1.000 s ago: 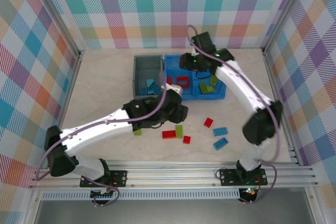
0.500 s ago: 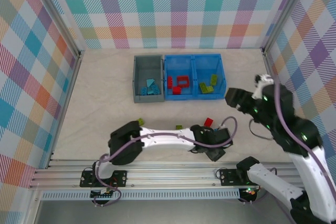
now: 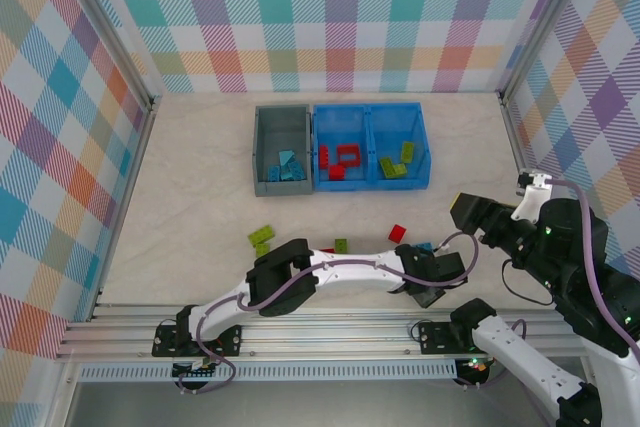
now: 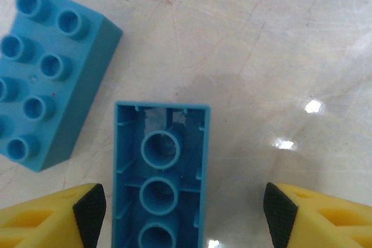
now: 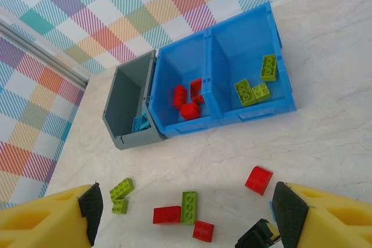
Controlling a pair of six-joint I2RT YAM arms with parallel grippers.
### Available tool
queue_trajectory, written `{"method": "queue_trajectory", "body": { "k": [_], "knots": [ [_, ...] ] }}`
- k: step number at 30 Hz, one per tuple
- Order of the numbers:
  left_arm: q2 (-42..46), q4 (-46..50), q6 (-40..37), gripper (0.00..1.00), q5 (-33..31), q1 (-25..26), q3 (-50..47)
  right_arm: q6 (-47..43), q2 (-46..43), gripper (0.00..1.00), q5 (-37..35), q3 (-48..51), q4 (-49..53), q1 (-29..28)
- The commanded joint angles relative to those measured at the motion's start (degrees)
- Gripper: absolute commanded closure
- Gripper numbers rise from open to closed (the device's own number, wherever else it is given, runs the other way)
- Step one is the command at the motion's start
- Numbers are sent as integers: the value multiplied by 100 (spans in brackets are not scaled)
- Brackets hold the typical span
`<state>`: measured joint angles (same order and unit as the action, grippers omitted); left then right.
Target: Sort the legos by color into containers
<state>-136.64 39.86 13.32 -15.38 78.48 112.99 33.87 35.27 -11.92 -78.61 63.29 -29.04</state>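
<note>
My left gripper (image 4: 183, 213) is open low over the table, straddling an upside-down light blue lego (image 4: 158, 178); the left pad (image 4: 90, 210) sits close beside it and the right pad (image 4: 278, 213) stands well clear. A second light blue lego (image 4: 49, 74) lies studs-up just beyond it. From above, the left gripper (image 3: 432, 285) is at the near right. My right gripper (image 5: 189, 213) hangs open and high with nothing in it. The grey bin (image 5: 125, 97) holds light blue legos. The blue bin (image 5: 232, 117) holds red ones on its left and green ones on its right.
Loose on the table lie a red lego (image 5: 258, 179), a red one (image 5: 167, 215) touching a green one (image 5: 189, 207), a small red one (image 5: 203, 230) and two green ones (image 5: 121, 189). The left arm stretches across the near table (image 3: 200, 207). Frame posts and checked walls enclose it.
The left arm has swung from the table's middle to the near right, over the light blue legos. The right arm has pulled back from the blue bin to the right and risen.
</note>
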Motion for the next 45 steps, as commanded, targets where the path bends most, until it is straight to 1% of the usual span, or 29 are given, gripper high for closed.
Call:
{"method": "queue_trajectory", "body": {
  "k": [1, 3, 6, 7, 9, 11, 14, 16, 19, 22, 24, 26, 27, 31, 34, 37, 41, 43, 45],
  "knots": [
    [-204, 138, -115, 32, -137, -113, 150, 16, 46, 21, 89, -13, 46, 12],
    [-257, 120, -140, 44, -52, -122, 171, 29, 42, 22, 87, 54, 11, 12],
    [-239, 89, -129, 64, -66, -123, 130, 19, 64, 22, 111, 104, -23, 12],
    [-183, 68, -122, 68, -85, -123, 75, 8, 81, 22, 111, 109, -20, 12],
    [67, -45, -73, 73, -218, -114, -140, -19, 97, 22, 132, 111, -44, 12],
    [479, -141, 52, 75, -392, -125, -438, -71, 117, 23, 190, 109, -72, 13],
    [1424, -359, 301, 76, -535, -174, -1169, -214, 229, 23, 418, 88, -116, 13],
    [2066, -417, 524, 76, -593, -293, -1659, -324, 311, 23, 676, 128, -225, 12],
    [2955, -225, 866, 76, -715, -603, -2248, -486, 479, 23, 1187, 276, -523, 12],
    [3747, -66, 1068, 76, -669, -1138, -2810, -680, 763, 24, 1874, 489, -871, 8],
    [4209, -70, 1113, 76, -537, -1656, -3141, -732, 977, 25, 2328, 699, -1208, -12],
    [4491, -52, 1100, 76, -325, -2252, -3311, -714, 1157, 26, 2505, 901, -1578, -166],
    [4587, -39, 1077, 76, -191, -2570, -3343, -726, 1244, 26, 2401, 992, -1754, -359],
    [4611, -123, 992, 76, 295, -3678, -3267, -954, 1756, 26, 1423, 1126, -2327, -1533],
    [4226, -171, 917, 77, 611, -4339, -2936, -1058, 2207, 27, 868, 1260, -2967, -2289],
    [3673, -233, 898, 79, 745, -4826, -2504, -1176, 2679, 27, 379, 1410, -3685, -2851],
    [2848, -263, 925, 79, 934, -5292, -1853, -1232, 3340, 27, -69, 1155, -3989, -3316],
    [2415, -289, 920, 79, 1174, -5447, -1463, -1186, 3496, 27, -118, 1090, -4110, -3411],
    [1965, -238, 885, 79, 1268, -5528, -1045, -1125, 3578, 27, -141, 1084, -4190, -3458]
  ]
}}
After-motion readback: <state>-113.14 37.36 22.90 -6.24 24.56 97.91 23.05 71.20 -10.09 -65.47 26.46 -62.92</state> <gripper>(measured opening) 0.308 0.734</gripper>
